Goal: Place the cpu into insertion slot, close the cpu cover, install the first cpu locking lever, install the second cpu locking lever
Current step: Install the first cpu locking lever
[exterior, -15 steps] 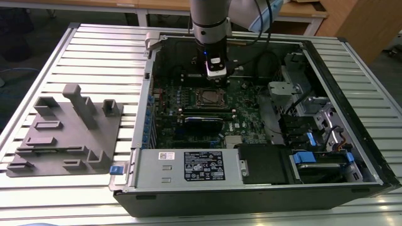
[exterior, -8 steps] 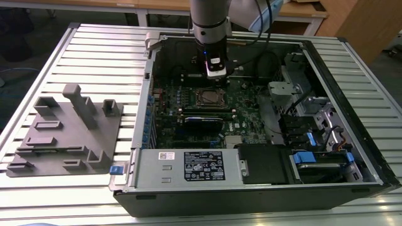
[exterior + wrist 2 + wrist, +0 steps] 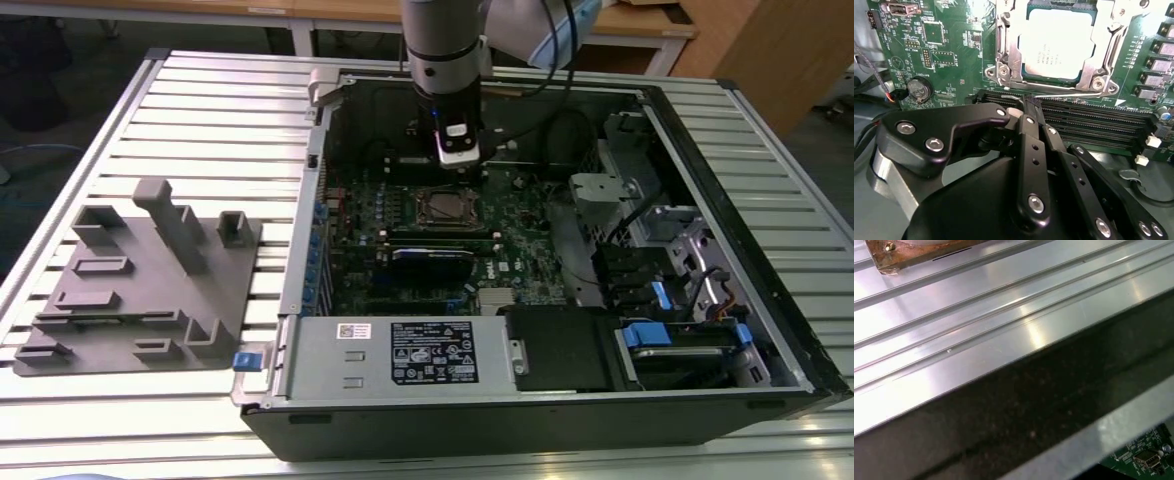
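1. Hanging over the open computer case [image 3: 747, 250] at upper centre of the exterior view, the arm's gripper [image 3: 458, 155] points down toward the green motherboard [image 3: 534, 250], just above the insertion slot [image 3: 445, 207].
2. Seen in the second wrist view, the cpu [image 3: 1058, 44] lies flat in the slot at the top of the frame, its pale metal top facing up.
3. Framing the chip, the cpu cover [image 3: 1004, 40] is down around it, silver edges on each side and screws at the corners.
4. A thin wire locking lever [image 3: 1064, 93] runs along the socket's near edge, between the socket and the long black memory slots [image 3: 1094, 120].
5. Filling the lower half of that frame, the gripper's black fingers [image 3: 1030, 130] sit drawn together, holding nothing, their tips just short of the lever.
6. On the ribbed metal table [image 3: 200, 120], a grey fixture block [image 3: 147, 280] rests at the exterior view's left, close beside the case.
7. Bright table grooves and a dark case edge show in the first wrist view, with a corner of green board [image 3: 1144, 455] at lower right.
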Motion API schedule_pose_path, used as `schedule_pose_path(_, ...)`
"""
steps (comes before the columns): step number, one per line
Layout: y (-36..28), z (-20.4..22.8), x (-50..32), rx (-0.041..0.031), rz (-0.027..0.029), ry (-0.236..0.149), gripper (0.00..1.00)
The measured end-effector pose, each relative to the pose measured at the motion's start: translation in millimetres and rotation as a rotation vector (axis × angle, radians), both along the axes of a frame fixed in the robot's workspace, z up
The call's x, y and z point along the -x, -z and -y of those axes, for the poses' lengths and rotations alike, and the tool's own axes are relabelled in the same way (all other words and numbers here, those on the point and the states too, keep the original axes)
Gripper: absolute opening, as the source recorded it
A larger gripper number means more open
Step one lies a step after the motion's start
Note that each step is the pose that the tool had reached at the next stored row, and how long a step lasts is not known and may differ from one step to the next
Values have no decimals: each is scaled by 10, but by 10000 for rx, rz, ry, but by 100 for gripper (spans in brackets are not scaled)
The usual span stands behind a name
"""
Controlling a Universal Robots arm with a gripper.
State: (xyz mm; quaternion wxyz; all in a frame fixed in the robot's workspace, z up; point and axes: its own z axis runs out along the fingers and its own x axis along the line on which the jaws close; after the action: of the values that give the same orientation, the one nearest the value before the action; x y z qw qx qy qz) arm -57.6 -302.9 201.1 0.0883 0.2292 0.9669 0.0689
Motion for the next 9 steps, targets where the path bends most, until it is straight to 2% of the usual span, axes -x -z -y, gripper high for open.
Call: schedule_pose_path(9,11,1,21,2,1,-1,11)
